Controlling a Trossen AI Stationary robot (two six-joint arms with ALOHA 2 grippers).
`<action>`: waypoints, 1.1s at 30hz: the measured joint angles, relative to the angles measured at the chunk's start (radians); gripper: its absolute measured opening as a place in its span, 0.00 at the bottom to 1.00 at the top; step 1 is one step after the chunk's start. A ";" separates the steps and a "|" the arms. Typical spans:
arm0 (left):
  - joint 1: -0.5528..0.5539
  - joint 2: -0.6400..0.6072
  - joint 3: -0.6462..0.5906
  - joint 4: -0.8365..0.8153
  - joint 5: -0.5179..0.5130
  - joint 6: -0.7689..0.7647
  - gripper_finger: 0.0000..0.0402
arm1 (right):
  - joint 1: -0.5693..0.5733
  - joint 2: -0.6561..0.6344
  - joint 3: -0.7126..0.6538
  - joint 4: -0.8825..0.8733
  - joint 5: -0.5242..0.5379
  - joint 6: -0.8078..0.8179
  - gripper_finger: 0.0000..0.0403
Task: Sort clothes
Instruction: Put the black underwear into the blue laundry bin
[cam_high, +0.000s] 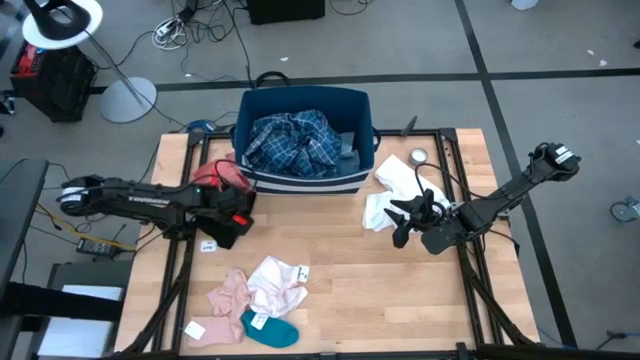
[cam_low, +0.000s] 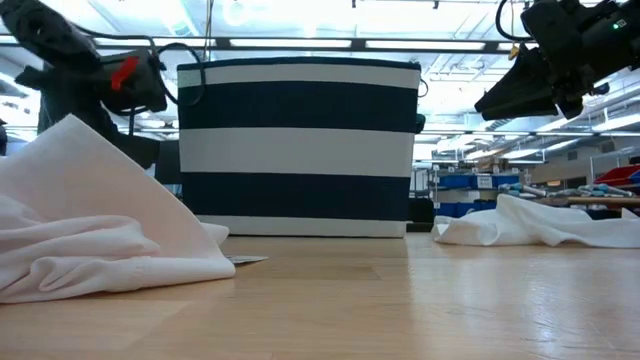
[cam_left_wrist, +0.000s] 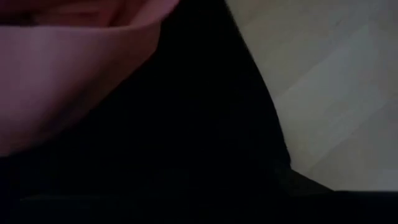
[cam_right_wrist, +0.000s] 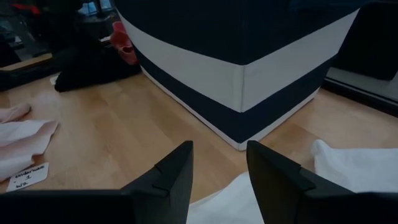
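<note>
My left gripper (cam_high: 232, 208) is by the bin's left front corner, shut on a coral-red piece (cam_high: 222, 176), which it holds down at the table (cam_low: 125, 70). My right gripper (cam_high: 398, 222) is open and empty. It hovers high over a white piece (cam_high: 390, 195), with cloth under its fingers (cam_right_wrist: 219, 149). A blue plaid shirt (cam_high: 290, 140) and light blue denim (cam_high: 348, 152) lie in the striped bin (cam_high: 300, 182). Pale pink and white pieces (cam_high: 258, 288) and a teal sock (cam_high: 270, 330) lie near the front edge. My left gripper holds the coral-red piece (cam_right_wrist: 123, 38) low, at the table top. The gripper's own dark body and the cloth hide the place of contact, so the part and the kind of hold do not show. In the left wrist view the cloth (cam_left_wrist: 62, 74) fills the space close before the camera.
A small round tin (cam_high: 418, 157) sits right of the bin. A dark mass (cam_right_wrist: 81, 74) lies under the left gripper, with a white tag (cam_high: 208, 245) beside it. Bare wood lies between the bin's front and the pink pile.
</note>
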 joint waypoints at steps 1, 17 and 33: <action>0.000 -0.001 -0.012 0.025 0.001 -0.005 0.26 | 0.000 0.000 0.000 0.000 0.000 -0.001 0.37; -0.039 -0.006 0.299 -0.244 0.109 0.079 0.00 | -0.005 0.000 0.000 -0.004 0.000 -0.003 0.37; -0.148 -0.007 0.742 -0.455 -0.012 0.141 0.00 | -0.005 0.000 0.000 -0.007 0.001 0.000 0.37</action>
